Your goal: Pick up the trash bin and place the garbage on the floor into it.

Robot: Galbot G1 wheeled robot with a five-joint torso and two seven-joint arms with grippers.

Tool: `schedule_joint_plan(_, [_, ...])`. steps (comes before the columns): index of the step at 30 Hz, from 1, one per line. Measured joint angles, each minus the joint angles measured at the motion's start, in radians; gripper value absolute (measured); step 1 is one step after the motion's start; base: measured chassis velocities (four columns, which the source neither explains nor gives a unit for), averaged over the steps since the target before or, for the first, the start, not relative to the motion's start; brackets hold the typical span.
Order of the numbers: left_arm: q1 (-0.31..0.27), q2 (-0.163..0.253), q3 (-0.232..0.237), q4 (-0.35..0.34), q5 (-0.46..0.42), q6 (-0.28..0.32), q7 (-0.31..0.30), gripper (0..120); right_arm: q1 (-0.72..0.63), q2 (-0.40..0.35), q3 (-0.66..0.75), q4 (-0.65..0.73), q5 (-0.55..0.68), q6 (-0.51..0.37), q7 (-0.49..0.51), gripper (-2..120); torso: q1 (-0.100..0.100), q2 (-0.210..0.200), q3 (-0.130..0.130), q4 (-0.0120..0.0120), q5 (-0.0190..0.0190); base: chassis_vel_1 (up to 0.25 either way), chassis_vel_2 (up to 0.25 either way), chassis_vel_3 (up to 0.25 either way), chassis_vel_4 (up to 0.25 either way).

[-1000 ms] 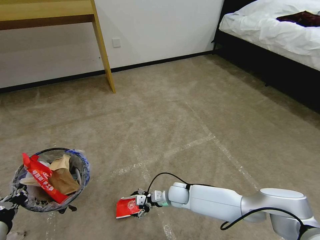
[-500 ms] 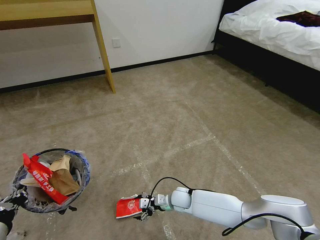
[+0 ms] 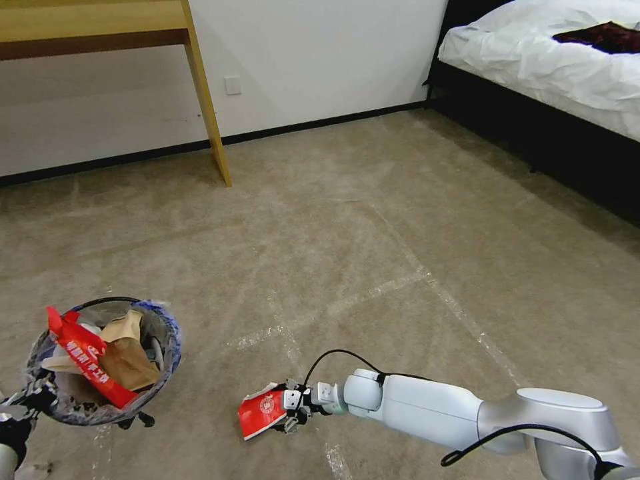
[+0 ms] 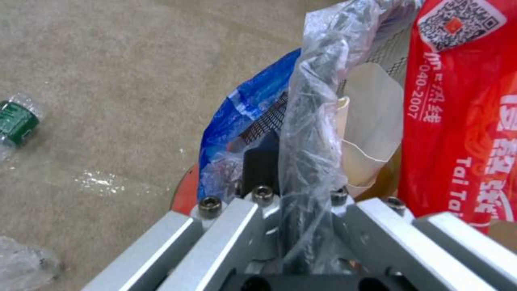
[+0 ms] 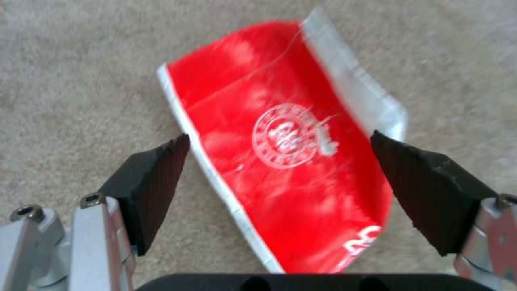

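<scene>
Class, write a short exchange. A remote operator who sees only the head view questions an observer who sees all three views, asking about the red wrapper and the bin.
Operator: From the head view I can't judge the right gripper. Has it closed on the red wrapper?
Observer: No. In the right wrist view its fingers stand wide open, one on each side of the wrapper.
Operator: And how does the left gripper hold the trash bin?
Observer: In the left wrist view it is clamped on the black rim, with the clear liner pinched in.
Operator: Any litter I can't see?
Observer: Yes. A green-labelled bottle lies on the floor to the left of the bin in the left wrist view.
</scene>
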Motion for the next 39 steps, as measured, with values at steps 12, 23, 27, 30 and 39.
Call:
schedule_joint_plan(12, [-0.022,0.000,0.010,0.021,0.001,0.001,-0.001,1,0.071,-0.080,-0.014,0.173,0.039,-0.082,0.035,86,0.000,0.000,0.000,-0.0001,-0.0001,0.000,0.000,0.000,0.000])
schedule_joint_plan(23, [-0.021,0.000,0.007,0.015,-0.003,0.003,-0.001,1,0.079,-0.046,-0.031,0.140,0.049,-0.083,0.042,85,0.000,0.000,0.000,0.0000,-0.0001,0.000,0.000,0.000,0.000])
schedule_joint_plan(27, [-0.018,0.001,0.006,0.009,-0.003,0.003,-0.002,1,0.068,-0.027,-0.031,0.106,0.053,-0.064,0.037,85,0.000,0.000,0.000,-0.0001,-0.0001,0.000,0.000,0.000,0.000])
schedule_joint_plan(30, [-0.014,0.002,0.005,0.006,-0.003,0.003,-0.002,1,0.061,-0.010,-0.028,0.075,0.053,-0.047,0.029,85,0.000,0.000,0.000,0.0000,-0.0002,0.000,0.000,0.000,0.000])
schedule_joint_plan(39, [-0.004,0.003,0.005,-0.002,-0.002,0.004,-0.003,1,0.045,0.025,-0.012,-0.008,0.039,0.002,0.002,85,0.000,0.000,0.000,0.0000,-0.0001,0.000,0.000,0.000,0.000])
